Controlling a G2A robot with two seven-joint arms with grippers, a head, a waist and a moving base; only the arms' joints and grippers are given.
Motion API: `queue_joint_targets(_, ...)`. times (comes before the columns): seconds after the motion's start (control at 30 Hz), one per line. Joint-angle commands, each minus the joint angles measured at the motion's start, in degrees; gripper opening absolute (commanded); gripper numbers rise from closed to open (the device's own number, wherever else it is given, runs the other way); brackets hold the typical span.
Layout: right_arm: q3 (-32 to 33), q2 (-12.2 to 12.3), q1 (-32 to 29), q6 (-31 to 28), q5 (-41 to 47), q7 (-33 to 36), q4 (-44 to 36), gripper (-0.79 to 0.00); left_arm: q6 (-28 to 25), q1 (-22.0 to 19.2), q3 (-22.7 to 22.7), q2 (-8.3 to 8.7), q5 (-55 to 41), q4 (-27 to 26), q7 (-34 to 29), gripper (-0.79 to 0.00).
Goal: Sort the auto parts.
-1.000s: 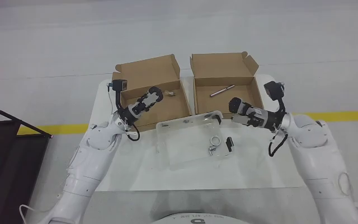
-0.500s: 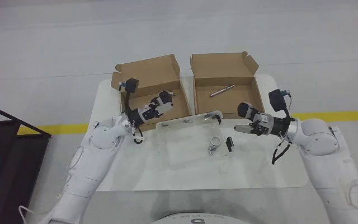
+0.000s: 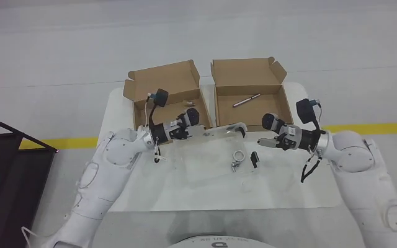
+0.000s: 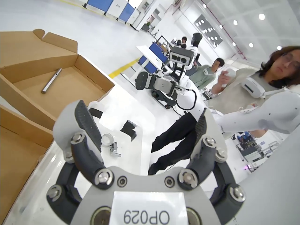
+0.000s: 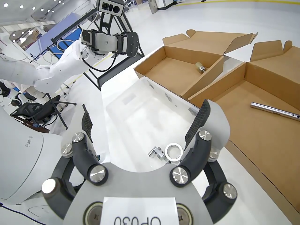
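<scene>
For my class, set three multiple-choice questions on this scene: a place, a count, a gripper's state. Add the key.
1. Where does the metal rod lie?
A. In a blue bin
B. In the right cardboard box
C. On a shelf
2. How many cardboard boxes stand open?
A. One
B. Three
C. Two
3. How is the left gripper?
A. Open and empty
B. Shut on a cloth
C. Shut on the rod
Key: 1 B, the rod rests on that box's floor. 2 C, the left cardboard box stands beside the right one. 3 A, its fingers stand apart with nothing between.
</scene>
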Motion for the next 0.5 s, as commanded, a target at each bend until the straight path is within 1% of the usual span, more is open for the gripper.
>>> queue_joint_targets(0.0, 0.06, 0.00, -0.36, -0.89, -0.74, -1.97, -0.89, 0.000, 3.79, -0.74, 2.57, -0.22, 12.71, -2.32, -0.08, 0.000)
queue_joint_targets(0.07, 1.34, 0.18, -0.71, -1.48, -0.01, -3.36, -0.49, 0.000, 5.58, -1.26, 5.64, -0.64, 15.53, -3.28, 0.04, 0.000)
queue_joint_targets(0.17, 4.57, 0.61, -1.45, -3.32, 1.96, -5.17, 1.00, 0.000, 6.97, -3.14, 10.26, -1.35, 19.34, -2.25, -0.79, 0.000)
queue_joint_targets(0.3, 9.20, 1.16, -3.25, -8.15, 3.78, -7.51, 2.32, 0.000, 7.33, -6.52, 14.68, -2.41, 21.85, 1.77, -0.26, 0.000)
queue_joint_targets(0.37, 10.78, 1.35, -4.01, -8.15, 3.60, -8.48, 1.86, 0.000, 7.79, -8.20, 16.21, -2.93, 23.28, 4.20, 0.94, 0.000)
queue_joint_targets(0.47, 12.03, 1.42, -4.94, -8.15, 3.04, -10.74, 2.00, 0.000, 8.21, -10.33, 18.62, -3.70, 26.02, 6.51, 2.29, 0.000)
